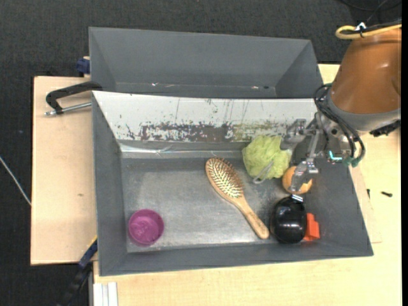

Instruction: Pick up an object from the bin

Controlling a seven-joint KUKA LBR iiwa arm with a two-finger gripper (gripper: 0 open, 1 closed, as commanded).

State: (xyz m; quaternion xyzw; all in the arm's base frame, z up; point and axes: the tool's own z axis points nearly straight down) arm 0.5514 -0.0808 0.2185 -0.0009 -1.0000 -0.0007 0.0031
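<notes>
We are seeing the tool [308, 169] hanging right over a small orange-yellow rounded thing [297, 182] at the right side of the bin [107, 190]. That thing is lying between a yellow-green mesh puff [264, 156] and a black round thing [289, 222]. The tool is covering its top, so we are not making out its kind. We cannot tell whether the tool is apart or together. A wooden hairbrush [231, 189] is lying mid-bin, and a purple disc [146, 226] is lying in the near left corner.
</notes>
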